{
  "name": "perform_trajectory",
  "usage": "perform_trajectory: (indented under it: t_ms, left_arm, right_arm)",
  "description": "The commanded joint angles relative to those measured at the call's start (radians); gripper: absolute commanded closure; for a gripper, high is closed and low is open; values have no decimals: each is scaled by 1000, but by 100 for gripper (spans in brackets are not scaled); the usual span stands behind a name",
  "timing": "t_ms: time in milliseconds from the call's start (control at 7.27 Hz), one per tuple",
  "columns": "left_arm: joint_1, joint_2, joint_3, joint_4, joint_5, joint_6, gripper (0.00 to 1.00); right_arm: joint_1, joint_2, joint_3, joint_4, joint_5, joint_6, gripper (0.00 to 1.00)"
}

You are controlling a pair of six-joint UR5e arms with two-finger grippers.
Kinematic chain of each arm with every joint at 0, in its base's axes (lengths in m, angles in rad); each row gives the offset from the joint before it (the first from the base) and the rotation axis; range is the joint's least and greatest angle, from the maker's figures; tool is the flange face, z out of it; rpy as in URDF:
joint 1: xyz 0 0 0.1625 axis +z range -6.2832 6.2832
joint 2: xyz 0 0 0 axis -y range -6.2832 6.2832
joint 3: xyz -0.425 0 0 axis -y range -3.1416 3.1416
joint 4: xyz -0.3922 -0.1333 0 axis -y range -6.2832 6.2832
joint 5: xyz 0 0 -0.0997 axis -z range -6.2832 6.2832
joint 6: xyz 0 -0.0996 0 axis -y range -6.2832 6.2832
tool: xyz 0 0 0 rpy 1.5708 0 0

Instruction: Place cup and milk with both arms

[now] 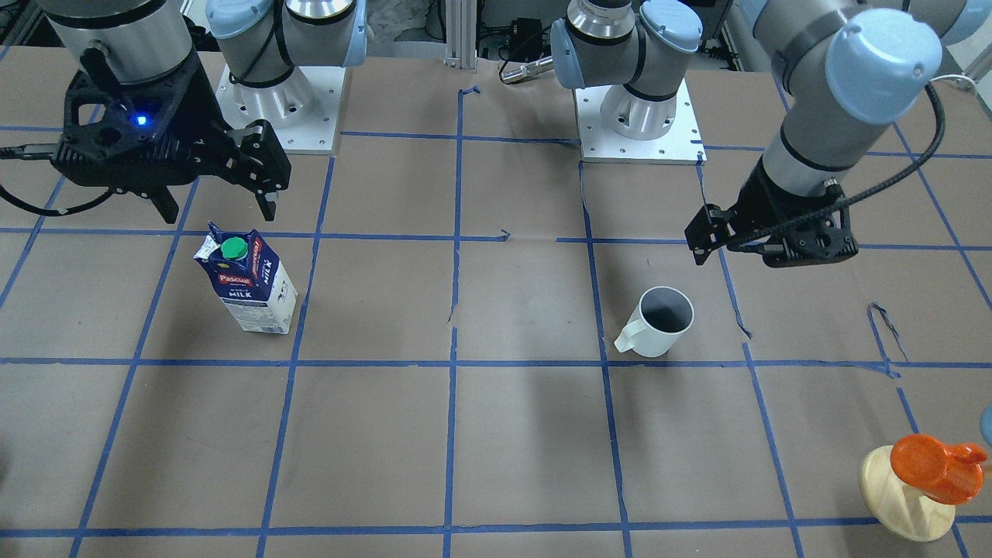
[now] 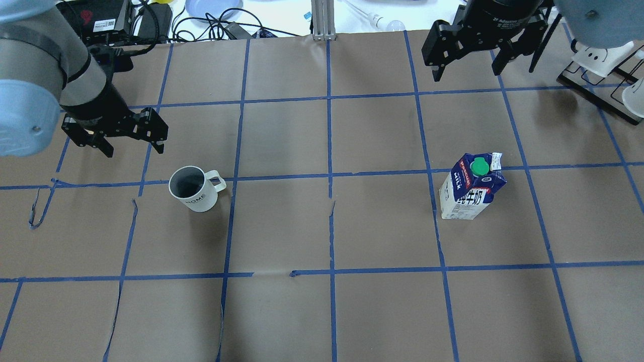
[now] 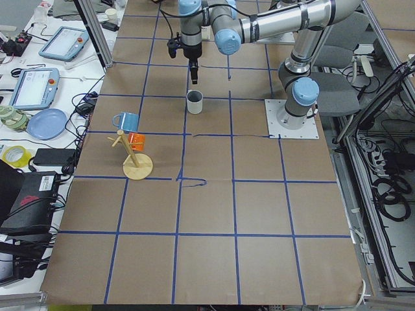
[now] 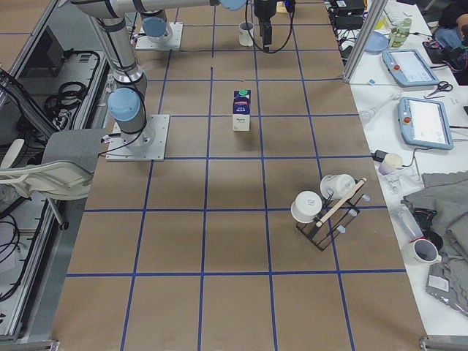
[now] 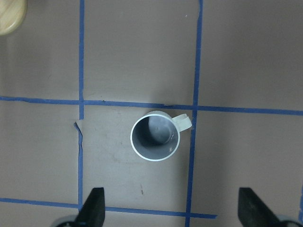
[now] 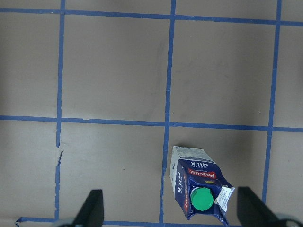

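Note:
The cup (image 2: 193, 188), a white mug with a dark inside, stands upright on the table, its handle toward the table's middle. My left gripper (image 2: 133, 148) hovers open and empty above the table, just back-left of the cup. In the left wrist view the cup (image 5: 155, 136) lies ahead of the spread fingertips (image 5: 93, 208). The milk (image 2: 470, 188), a blue and white carton with a green cap, stands upright on the right side. My right gripper (image 2: 465, 70) is open and empty, high and almost right above the milk. The milk also shows in the right wrist view (image 6: 199, 189).
Brown paper with a blue tape grid covers the table. A wooden mug tree holding an orange mug (image 1: 922, 480) stands near the left end. A black rack with white cups (image 4: 325, 208) stands near the right end. The arm bases (image 1: 639, 116) sit at the robot's edge.

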Motion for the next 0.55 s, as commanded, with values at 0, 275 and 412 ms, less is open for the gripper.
perform_trajectory:
  t_ms: [0,275,412]
  left_arm:
    - [109,-19,-142,126,-82,97,0]
    - [114,-88,-150,138,-118,90,1]
    - [111,-110,-145,145,-118,81,1]
  right_arm:
    - [-38,3,18,3,-10,-22,0]
    - [-117,0,126,-3,-6,-86,0]
    - [-115,-11,174,-6,-6,-82,0]
